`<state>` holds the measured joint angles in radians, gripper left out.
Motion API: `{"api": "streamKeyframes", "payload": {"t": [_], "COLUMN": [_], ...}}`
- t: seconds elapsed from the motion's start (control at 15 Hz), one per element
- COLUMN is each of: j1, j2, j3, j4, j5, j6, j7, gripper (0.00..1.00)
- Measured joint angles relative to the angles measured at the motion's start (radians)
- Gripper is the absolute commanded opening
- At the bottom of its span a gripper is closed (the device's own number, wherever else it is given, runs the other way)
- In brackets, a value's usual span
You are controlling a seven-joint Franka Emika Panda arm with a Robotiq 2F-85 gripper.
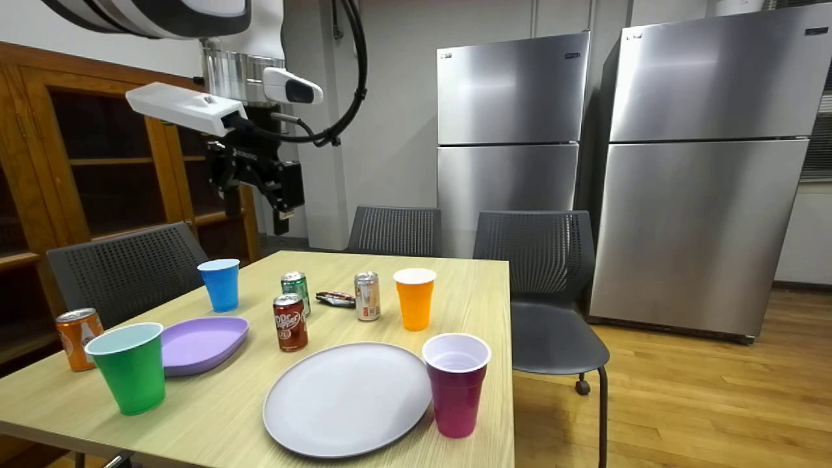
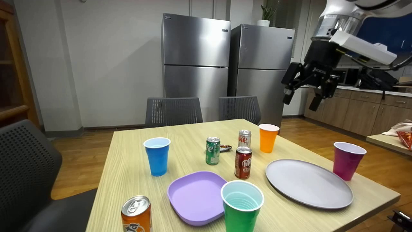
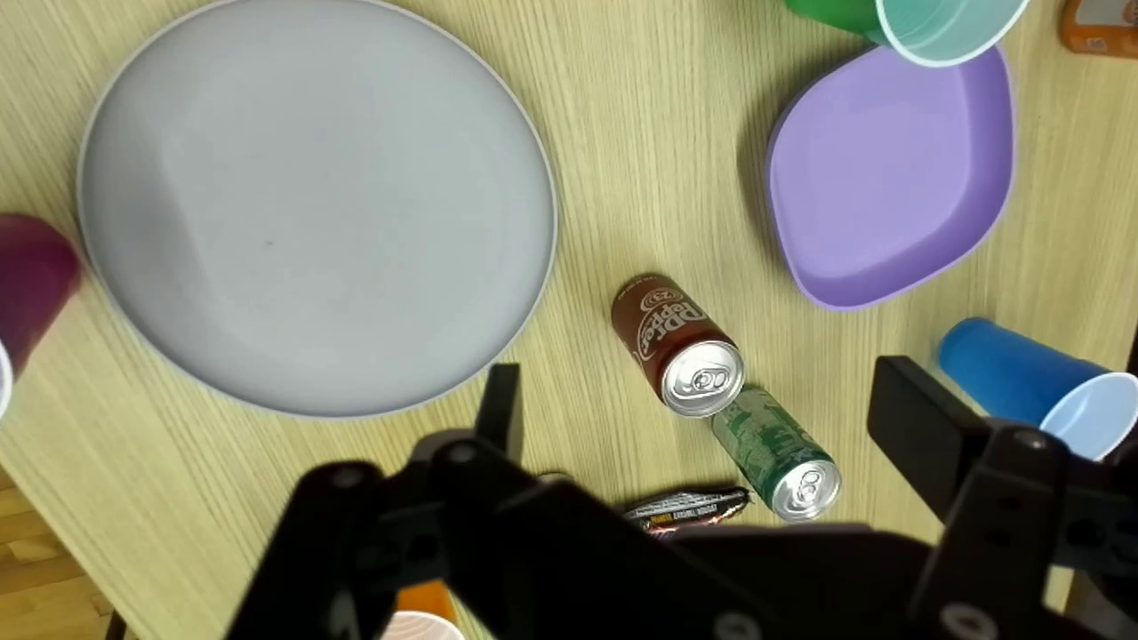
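Observation:
My gripper (image 1: pixel 257 214) is open and empty, high above the table; it also shows in an exterior view (image 2: pixel 301 101) and the wrist view (image 3: pixel 711 404). Between its fingers in the wrist view, far below, stand a dark red Dr Pepper can (image 3: pixel 676 342) and a green can (image 3: pixel 773 453). A dark-wrapped candy bar (image 3: pixel 693 508) lies beside them, partly hidden by the gripper. A silver can (image 1: pixel 368 298) and an orange cup (image 1: pixel 415 302) stand nearby. A grey round plate (image 3: pixel 320 204) and a purple square dish (image 3: pixel 889 169) lie on either side of the red can.
A blue cup (image 2: pixel 157 158), a green cup (image 2: pixel 241 209) and an orange can (image 2: pixel 136 216) stand around the purple dish. A magenta cup (image 1: pixel 456 390) stands at the plate's edge. Dark chairs (image 1: pixel 536 273) surround the table (image 2: pixel 135 141). Two steel refrigerators (image 1: pixel 510 149) stand behind.

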<state>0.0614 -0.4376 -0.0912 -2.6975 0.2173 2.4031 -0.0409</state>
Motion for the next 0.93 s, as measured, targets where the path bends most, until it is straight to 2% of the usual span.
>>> {"api": "streamKeyframes", "payload": {"t": [0.53, 0.73, 0.93], "j1": [0.091, 0.109, 0.106], "j2": [0.263, 0.381, 0.492], "j3": [0.044, 0.06, 0.085], "j4": [0.029, 0.084, 0.161], "j5": [0.056, 0.114, 0.154], "j6": [0.325, 0.388, 0.396], "j7": [-0.007, -0.034, -0.062], "gripper": [1.0, 1.0, 1.0]}}
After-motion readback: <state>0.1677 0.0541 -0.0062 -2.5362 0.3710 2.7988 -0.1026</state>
